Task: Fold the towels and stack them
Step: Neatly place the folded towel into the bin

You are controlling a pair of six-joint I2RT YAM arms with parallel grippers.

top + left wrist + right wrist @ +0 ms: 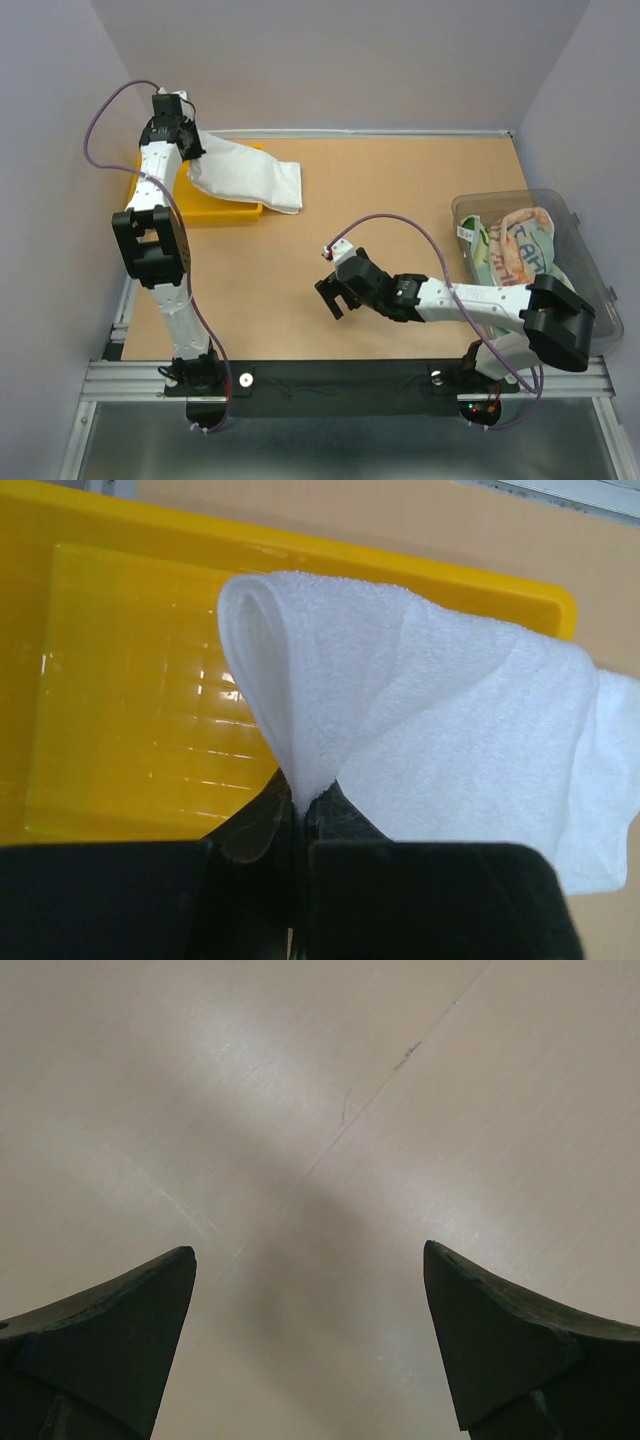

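A folded white towel (246,175) hangs partly over the yellow tray (215,210) at the back left, its right end resting on the table. My left gripper (185,135) is shut on the towel's left edge; in the left wrist view the white towel (440,730) bunches up out of the closed left gripper (300,805) above the yellow tray (130,700). Other towels (515,250), pale green and white with orange and blue letters, lie in the clear bin. My right gripper (335,295) stands open over bare table, and the right wrist view shows the right gripper (310,1260) holding nothing.
The clear plastic bin (590,260) sits at the table's right edge. Grey walls close in the left, back and right. A black strip and metal rail run along the near edge by the arm bases.
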